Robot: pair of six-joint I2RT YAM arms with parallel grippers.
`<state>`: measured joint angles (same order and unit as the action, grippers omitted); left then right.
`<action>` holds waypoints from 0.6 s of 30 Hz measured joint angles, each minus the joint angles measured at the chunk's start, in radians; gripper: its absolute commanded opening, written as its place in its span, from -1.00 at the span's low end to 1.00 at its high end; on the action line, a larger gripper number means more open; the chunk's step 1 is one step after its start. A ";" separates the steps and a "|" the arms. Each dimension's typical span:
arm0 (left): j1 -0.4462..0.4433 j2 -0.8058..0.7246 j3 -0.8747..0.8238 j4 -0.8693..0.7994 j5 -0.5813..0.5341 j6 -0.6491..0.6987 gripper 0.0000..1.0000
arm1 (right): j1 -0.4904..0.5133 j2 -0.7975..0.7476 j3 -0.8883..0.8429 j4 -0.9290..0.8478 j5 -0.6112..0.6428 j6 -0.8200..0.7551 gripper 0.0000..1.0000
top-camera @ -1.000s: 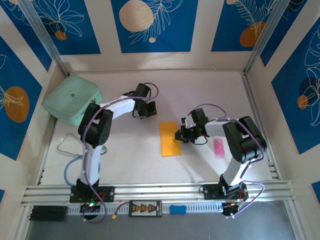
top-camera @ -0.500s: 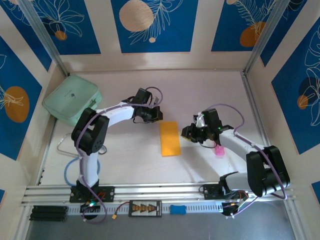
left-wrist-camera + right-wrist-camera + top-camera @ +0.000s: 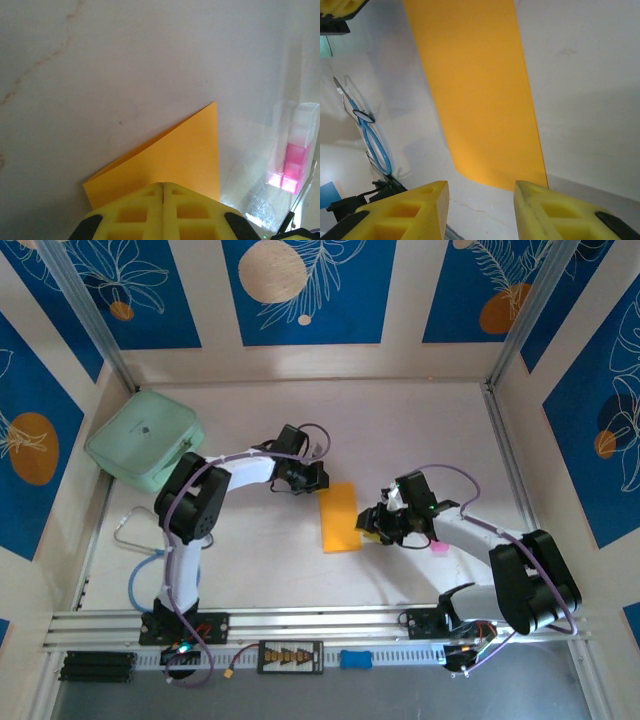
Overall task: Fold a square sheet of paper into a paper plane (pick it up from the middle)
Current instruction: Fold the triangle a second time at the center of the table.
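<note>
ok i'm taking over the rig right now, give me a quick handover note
Left pincer: shut, at the far left corner of the paper; pinching or just pressing, cannot tell.
Right pincer: open, empty, beside the paper's right edge.
Paper: flat on the table between the arms, a narrow rectangle.
Done: looks folded in half once.
Left: nose corners and wings; no plane shape yet.

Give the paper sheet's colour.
The paper is plain orange-yellow; right wrist view shows it best.
</note>
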<state>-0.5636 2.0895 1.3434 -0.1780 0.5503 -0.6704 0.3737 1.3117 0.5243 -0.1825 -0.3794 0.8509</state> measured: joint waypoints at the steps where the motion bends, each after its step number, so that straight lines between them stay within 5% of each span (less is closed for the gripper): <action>1: 0.000 0.003 0.000 0.003 0.000 0.000 -0.88 | 0.000 0.001 -0.004 0.002 -0.004 0.000 -0.12; 18: 0.002 0.021 -0.030 0.037 0.015 0.052 -0.90 | -0.010 0.072 -0.047 0.089 -0.088 0.034 -0.05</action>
<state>-0.5613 2.1109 1.3136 -0.1410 0.5652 -0.6182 0.3641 1.3838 0.4774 -0.0933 -0.4675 0.8852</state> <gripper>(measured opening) 0.064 0.472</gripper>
